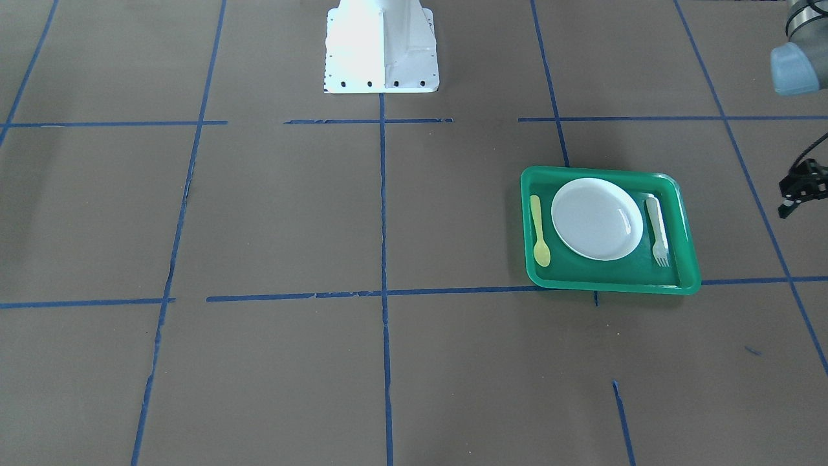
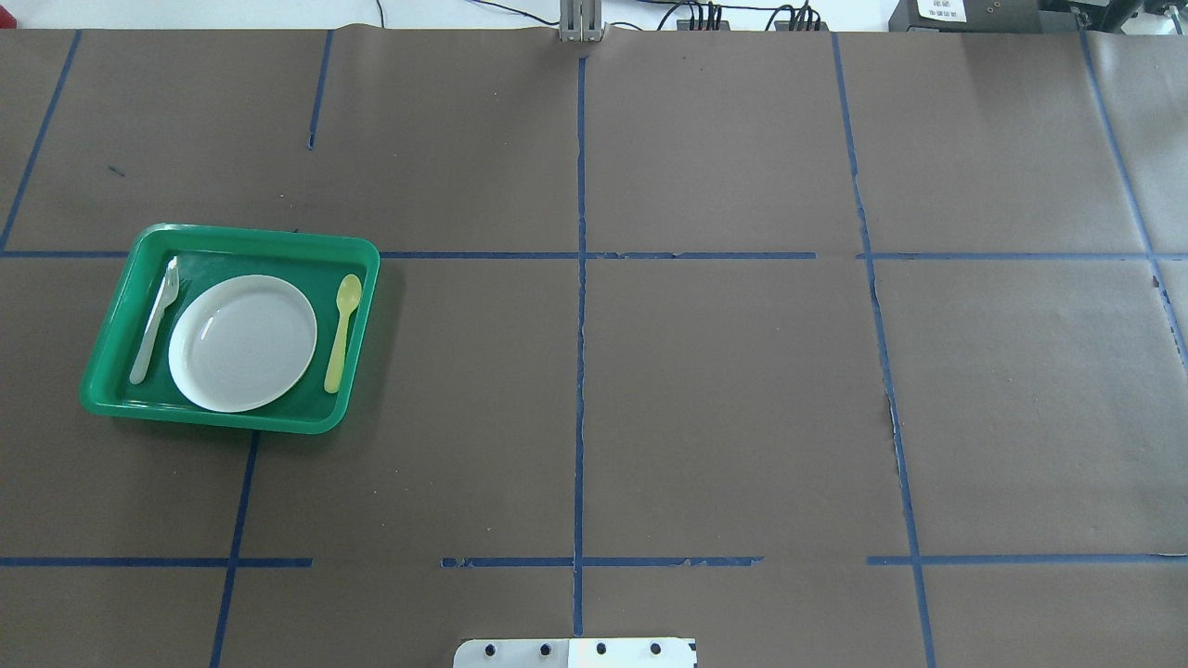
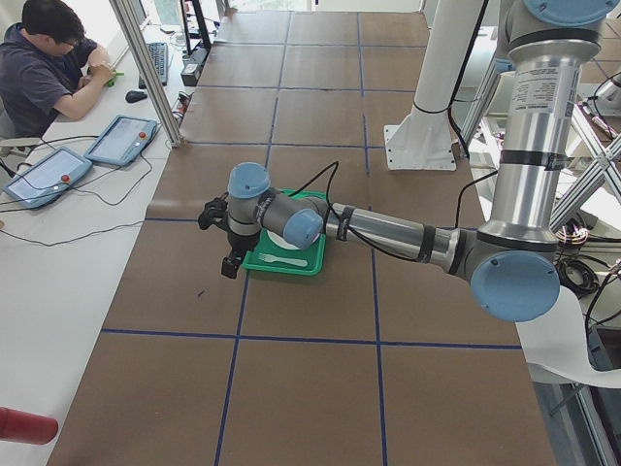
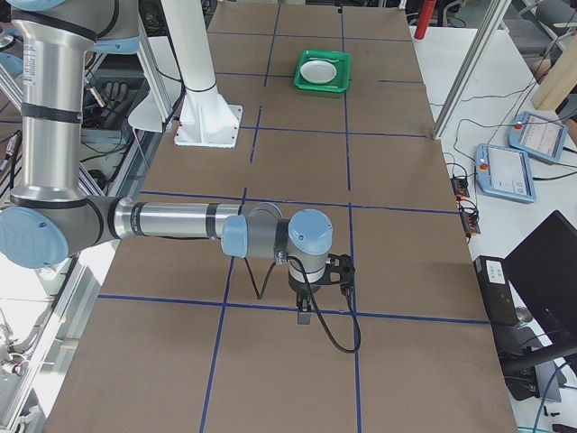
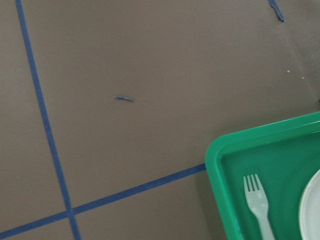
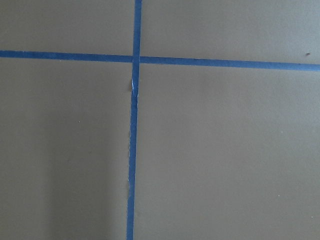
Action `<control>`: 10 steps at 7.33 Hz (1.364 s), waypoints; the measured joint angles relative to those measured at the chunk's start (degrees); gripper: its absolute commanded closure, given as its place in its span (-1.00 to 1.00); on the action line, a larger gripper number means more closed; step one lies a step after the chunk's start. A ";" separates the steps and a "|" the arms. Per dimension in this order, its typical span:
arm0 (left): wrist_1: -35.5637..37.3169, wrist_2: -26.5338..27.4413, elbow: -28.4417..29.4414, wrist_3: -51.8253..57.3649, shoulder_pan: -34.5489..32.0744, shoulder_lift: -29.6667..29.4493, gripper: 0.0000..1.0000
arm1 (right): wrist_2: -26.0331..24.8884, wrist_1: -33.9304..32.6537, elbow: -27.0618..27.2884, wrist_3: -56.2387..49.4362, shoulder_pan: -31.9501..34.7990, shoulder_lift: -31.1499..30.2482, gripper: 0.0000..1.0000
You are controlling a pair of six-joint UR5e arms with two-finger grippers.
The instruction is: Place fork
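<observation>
The pale white fork (image 1: 657,230) lies flat in the green tray (image 1: 608,283), between the white plate (image 1: 596,219) and the tray wall, with its tines pointing away from the robot. It also shows in the overhead view (image 2: 155,320) and the left wrist view (image 5: 257,202). My left gripper (image 1: 790,206) hovers beyond the tray's outer side, cut off by the frame edge, and holds nothing; I cannot tell whether it is open. My right gripper (image 4: 304,311) hangs over bare table far from the tray, and I cannot tell whether it is open.
A yellow spoon (image 1: 539,230) lies in the tray on the plate's other side. Blue tape lines cross the brown table cover. The white robot base (image 1: 381,48) stands at the table's near-robot edge. An operator (image 3: 53,58) sits at a side desk.
</observation>
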 measured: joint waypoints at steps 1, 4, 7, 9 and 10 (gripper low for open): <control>4.86 -1.10 0.36 3.44 -3.92 0.85 -1.00 | -0.01 0.00 0.00 -0.02 0.00 0.00 -1.00; 10.60 -6.26 0.63 8.83 -10.42 8.37 -1.00 | -0.01 0.00 -0.01 -0.02 0.00 0.00 -1.00; 14.01 -7.16 0.18 9.12 -10.88 10.35 -1.00 | 0.00 0.00 0.00 -0.03 0.00 0.00 -1.00; 15.13 -7.08 0.00 9.14 -10.91 10.42 -1.00 | 0.00 0.00 0.01 -0.04 0.00 0.00 -1.00; 15.23 -7.06 0.07 9.18 -10.91 10.42 -1.00 | 0.00 0.00 0.01 -0.04 0.00 0.00 -1.00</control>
